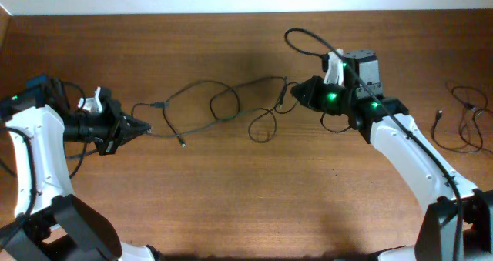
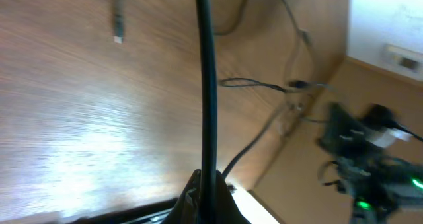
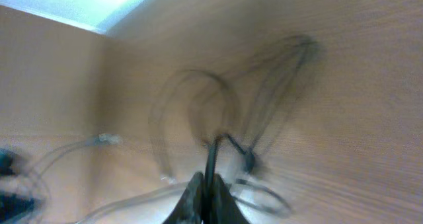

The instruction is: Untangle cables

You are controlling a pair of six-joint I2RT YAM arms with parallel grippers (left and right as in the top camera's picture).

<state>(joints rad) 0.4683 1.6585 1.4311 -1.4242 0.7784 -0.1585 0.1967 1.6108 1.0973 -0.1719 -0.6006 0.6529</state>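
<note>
Nearest of all, in the left wrist view, one strand of the cables is running straight up out of the left hand, whose fingers are pressing together on it.

Seen from overhead, that left hand is sitting at the left side of the table, pointing right and pinching the cables at their left end. From the pinch, one length is trailing right past a small plug lying loose on the wood. Another length is curling up and over just beside the fingertips.

Across the middle of the table the cables are lying in loose, overlapping loops, crossing one another in more than one spot. Whether they are truly knotted I cannot tell. A small loop is sagging below the rest, a little right of the middle.

Further right, the right hand is pointing left and pinching the right end of the cables, its fingers pressed together on a strand. The right wrist view is blurring badly, yet a dark strand is showing between the fingertips there. Green lights are glowing on the right arm just behind the hand.

At the far right edge, well apart from all this, a second bunch of thin cords is lying on the table.
</note>
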